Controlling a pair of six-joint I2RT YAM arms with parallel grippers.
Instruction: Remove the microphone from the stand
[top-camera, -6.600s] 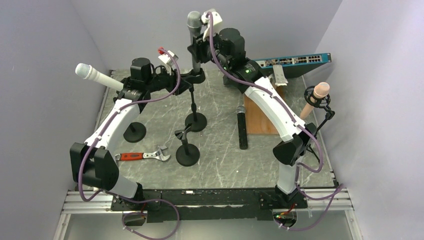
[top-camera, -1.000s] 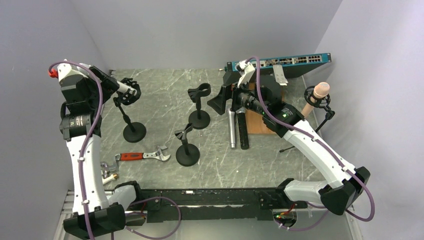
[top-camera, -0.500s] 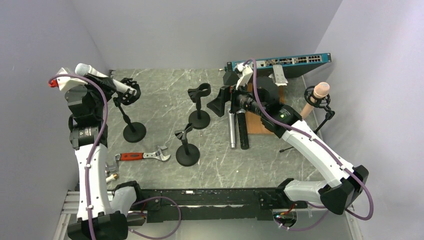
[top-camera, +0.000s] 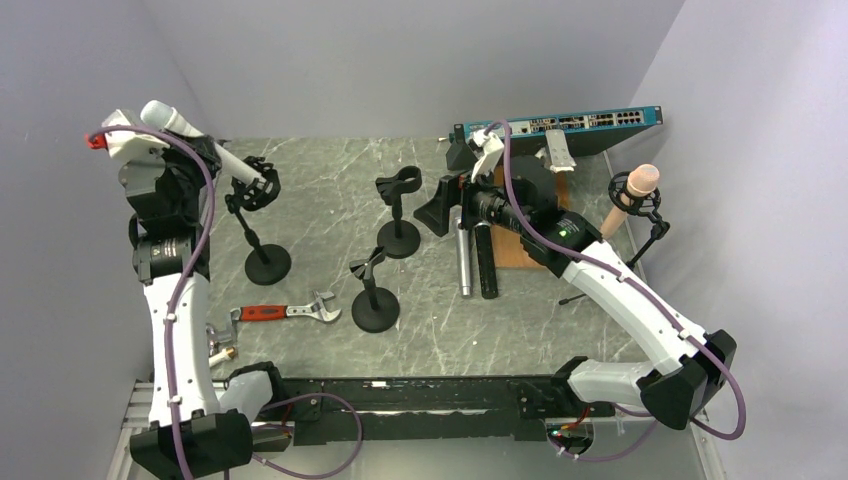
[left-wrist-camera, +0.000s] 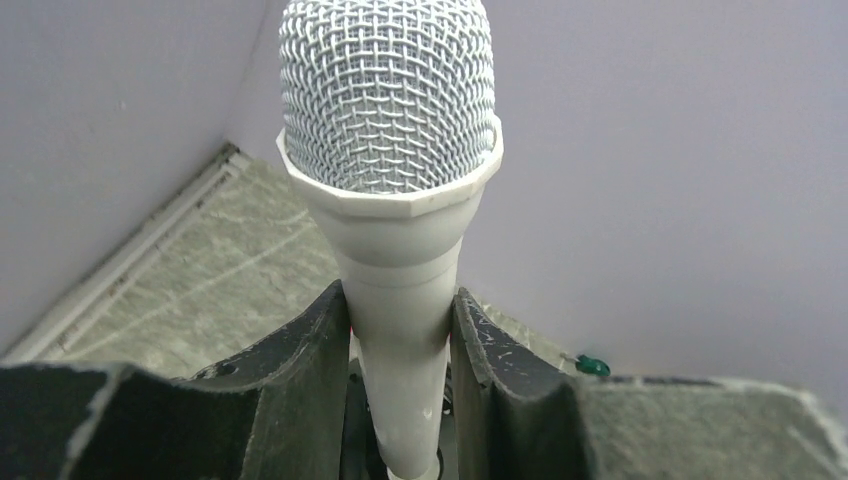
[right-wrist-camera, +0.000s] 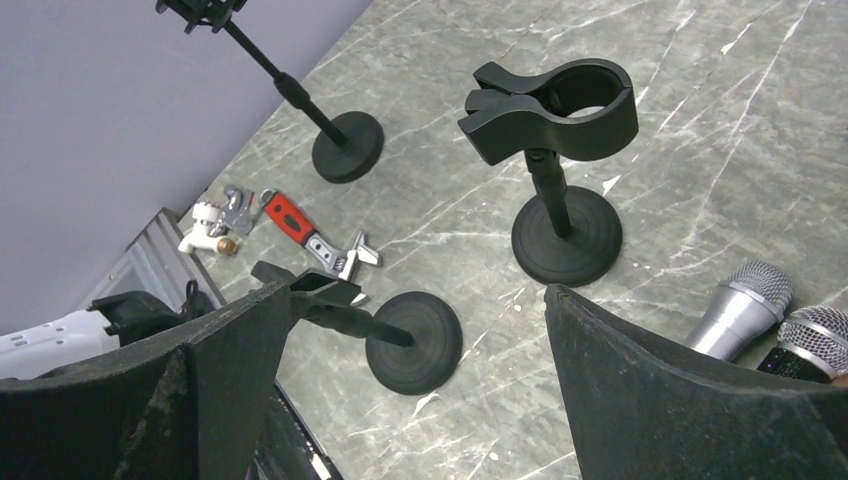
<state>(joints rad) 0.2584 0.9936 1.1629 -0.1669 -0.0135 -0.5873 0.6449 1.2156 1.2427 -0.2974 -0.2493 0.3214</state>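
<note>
A white microphone (top-camera: 215, 150) with a silver mesh head slants up to the left, its tail end still at the clip of the left stand (top-camera: 262, 190). My left gripper (top-camera: 200, 150) is shut on its handle; in the left wrist view the microphone (left-wrist-camera: 392, 240) rises between both black fingers (left-wrist-camera: 300, 370), which press on its sides. My right gripper (top-camera: 440, 205) hovers open over the table's middle with nothing between its fingers (right-wrist-camera: 640, 380), beside an empty clip stand (right-wrist-camera: 555, 110).
Two empty stands (top-camera: 398, 215) (top-camera: 374, 300) occupy the centre. A silver microphone (top-camera: 464, 262) and a black one (top-camera: 486, 265) lie by a wooden board (top-camera: 520, 250). A pink microphone (top-camera: 638, 186) stands at the right. A red-handled wrench (top-camera: 288, 310) lies front left, and a network switch (top-camera: 580, 120) sits at the back.
My left gripper has closed on the white microphone's handle and the arm has shifted back and left, raising the microphone's head. The right arm has moved down and across, and its gripper has opened.
</note>
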